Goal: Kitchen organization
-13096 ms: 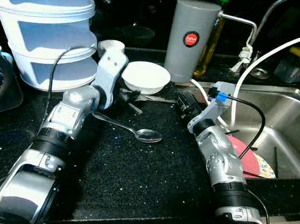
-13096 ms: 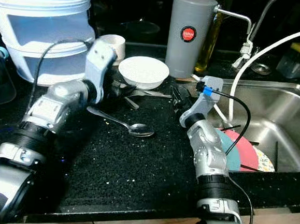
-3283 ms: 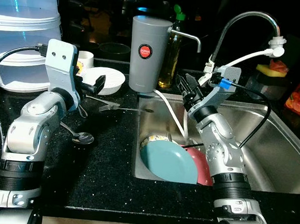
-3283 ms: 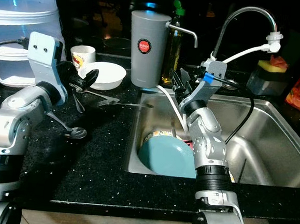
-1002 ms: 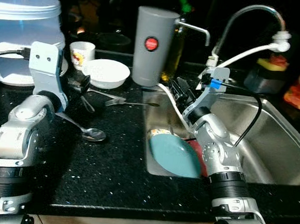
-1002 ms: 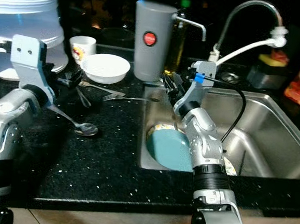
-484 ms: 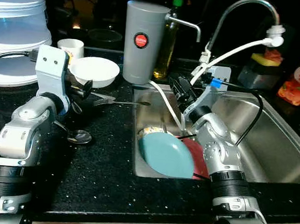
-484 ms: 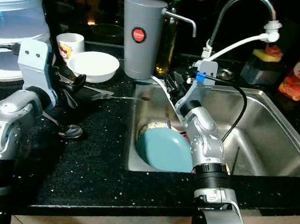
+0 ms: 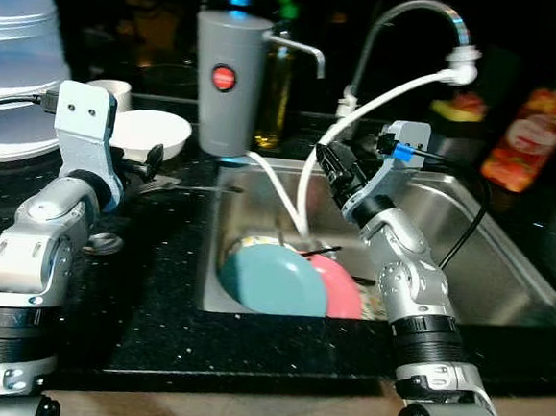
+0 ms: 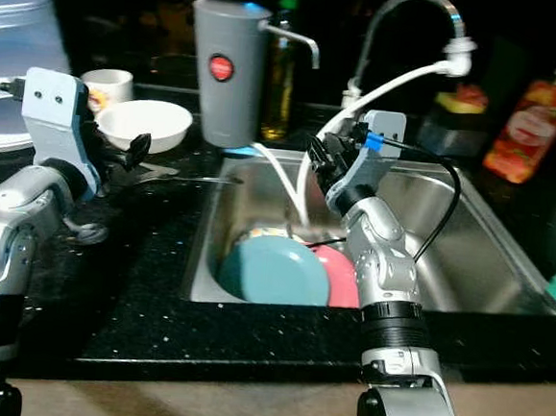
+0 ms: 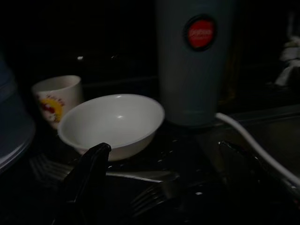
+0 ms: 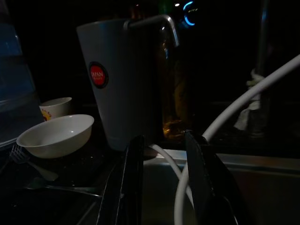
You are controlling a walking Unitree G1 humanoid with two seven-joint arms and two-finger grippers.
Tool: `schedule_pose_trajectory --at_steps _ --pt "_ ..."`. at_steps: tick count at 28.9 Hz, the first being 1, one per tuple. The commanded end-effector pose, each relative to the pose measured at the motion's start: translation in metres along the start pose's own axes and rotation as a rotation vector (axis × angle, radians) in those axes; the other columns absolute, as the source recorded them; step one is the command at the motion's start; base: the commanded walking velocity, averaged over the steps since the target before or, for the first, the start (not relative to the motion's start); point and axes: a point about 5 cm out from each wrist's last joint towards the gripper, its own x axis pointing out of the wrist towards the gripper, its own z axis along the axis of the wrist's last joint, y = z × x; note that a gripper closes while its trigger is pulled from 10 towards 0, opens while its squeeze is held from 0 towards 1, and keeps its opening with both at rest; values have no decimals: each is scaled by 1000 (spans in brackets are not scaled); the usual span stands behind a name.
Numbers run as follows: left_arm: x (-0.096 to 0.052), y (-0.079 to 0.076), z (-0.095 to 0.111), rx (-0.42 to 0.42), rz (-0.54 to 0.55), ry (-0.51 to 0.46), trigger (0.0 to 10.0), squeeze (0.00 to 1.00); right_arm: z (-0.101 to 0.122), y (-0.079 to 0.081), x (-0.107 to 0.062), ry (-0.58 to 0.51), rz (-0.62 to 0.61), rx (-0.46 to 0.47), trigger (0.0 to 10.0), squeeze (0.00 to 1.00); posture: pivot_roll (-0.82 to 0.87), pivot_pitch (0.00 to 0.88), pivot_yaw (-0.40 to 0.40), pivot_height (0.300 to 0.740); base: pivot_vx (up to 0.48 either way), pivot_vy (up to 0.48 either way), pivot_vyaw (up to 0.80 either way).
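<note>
Hovering low over the counter, left gripper (image 9: 150,162) sat just beside the white bowl (image 9: 151,132) and fork (image 9: 185,187); finger spacing unclear. Teal plate (image 9: 274,279) and pink plate (image 9: 341,288) leaned in the sink (image 9: 503,284). Right gripper (image 9: 334,164) hung above them, fingers apart, empty.

Right gripper (image 9: 336,170), fingers parted, above sink (image 9: 503,284) near its left end: white hose (image 9: 310,172) just beside it, grey canister (image 9: 227,84) beyond. Teal plate (image 9: 270,280) and pink plate (image 9: 336,288) below; basin bare further right.
</note>
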Motion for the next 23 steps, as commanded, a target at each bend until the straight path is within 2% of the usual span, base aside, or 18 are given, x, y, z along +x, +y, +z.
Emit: schedule_pose_trajectory --at_steps 1,8,13,14,15,22,23 --pt "1 2 -2 6 12 8 10000 0 -1 1 0 3 6 2 10000 0 50 35 -76 740 0 0 0" --pt "1 6 -4 10 25 22 10000 0 -3 0 -1 12 9 -4 10000 0 47 30 -79 740 0 0 0" --pt "1 19 -7 -21 81 67 10000 0 -6 2 2 46 24 -24 10000 0 48 26 -79 740 0 0 0" --pt "1 22 -7 -32 94 76 10000 722 -6 3 2 51 29 -26 10000 0 48 26 -79 740 0 0 0" --pt "1 25 -7 -38 103 81 10000 1000 -6 3 3 57 37 -29 10000 0 48 26 -79 740 0 0 0" --pt "-1 30 -9 -5 118 118 10000 1000 -8 6 5 72 58 -34 10000 0 55 25 -79 740 0 0 0" --pt "-1 30 -9 4 118 122 10000 0 -8 7 5 74 59 -33 10000 0 57 27 -80 740 0 0 0"
